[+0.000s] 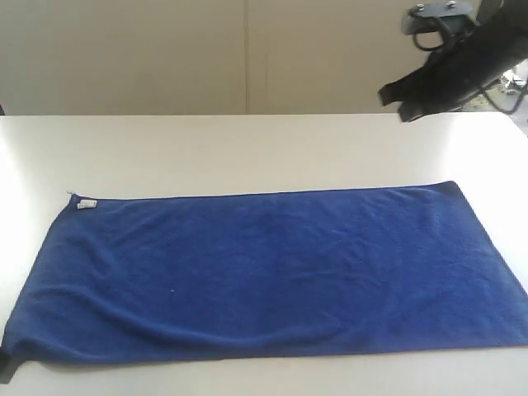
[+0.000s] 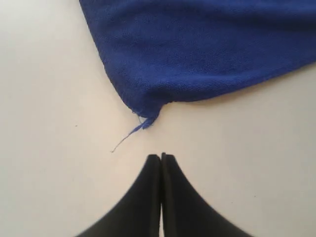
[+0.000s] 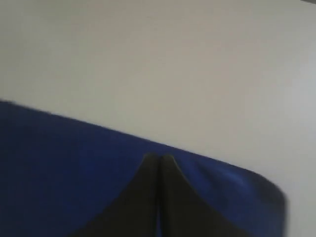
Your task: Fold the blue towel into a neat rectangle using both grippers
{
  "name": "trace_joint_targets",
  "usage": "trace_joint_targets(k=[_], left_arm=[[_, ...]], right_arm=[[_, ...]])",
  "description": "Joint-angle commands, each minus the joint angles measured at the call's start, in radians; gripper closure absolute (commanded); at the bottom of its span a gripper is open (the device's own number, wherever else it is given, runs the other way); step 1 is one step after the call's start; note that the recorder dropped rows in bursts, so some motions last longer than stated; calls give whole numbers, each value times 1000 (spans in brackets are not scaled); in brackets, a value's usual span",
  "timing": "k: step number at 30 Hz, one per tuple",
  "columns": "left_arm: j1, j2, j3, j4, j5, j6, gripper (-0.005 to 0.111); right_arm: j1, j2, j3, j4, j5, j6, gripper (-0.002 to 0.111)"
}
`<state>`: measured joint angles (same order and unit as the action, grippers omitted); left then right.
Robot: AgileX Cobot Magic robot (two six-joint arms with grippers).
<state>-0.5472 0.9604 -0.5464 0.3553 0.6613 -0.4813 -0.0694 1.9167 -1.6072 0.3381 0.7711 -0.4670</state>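
My deep royal-blue microfibre towel (image 1: 272,272) lies spread flat on the white table (image 1: 247,148), long side running left to right, with its small white tag (image 1: 86,204) at the far left corner. My left gripper (image 2: 161,157) has its black fingers pressed together, empty, just short of the near left corner and its loose blue thread (image 2: 129,136). My right gripper (image 3: 158,158), also closed and empty, hangs raised at the far right.

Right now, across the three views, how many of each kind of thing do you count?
towel: 1
tag: 1
grippers: 2, left gripper and right gripper
table: 1
Total: 5
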Motion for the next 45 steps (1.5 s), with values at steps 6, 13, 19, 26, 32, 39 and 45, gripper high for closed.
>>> trace_joint_targets(k=[6, 13, 19, 26, 32, 39, 45], left_arm=[[-7, 65, 86, -14, -183, -81, 107], [33, 209, 127, 289, -335, -374, 107], [135, 376, 125, 415, -513, -480, 107], [197, 521, 113, 463, -583, -480, 107], [197, 530, 113, 461, -434, -489, 107], [197, 519, 113, 461, -322, -484, 107], [197, 489, 113, 459, -317, -484, 107]], right_arm=[[421, 104, 74, 76, -78, -87, 108], [513, 194, 74, 76, -120, -83, 108], [500, 195, 74, 25, -54, -83, 108], [489, 189, 74, -6, -32, -78, 108], [488, 188, 74, -31, -22, -78, 108], [488, 185, 74, -63, -24, -69, 108], [488, 185, 74, -65, -28, -69, 108]])
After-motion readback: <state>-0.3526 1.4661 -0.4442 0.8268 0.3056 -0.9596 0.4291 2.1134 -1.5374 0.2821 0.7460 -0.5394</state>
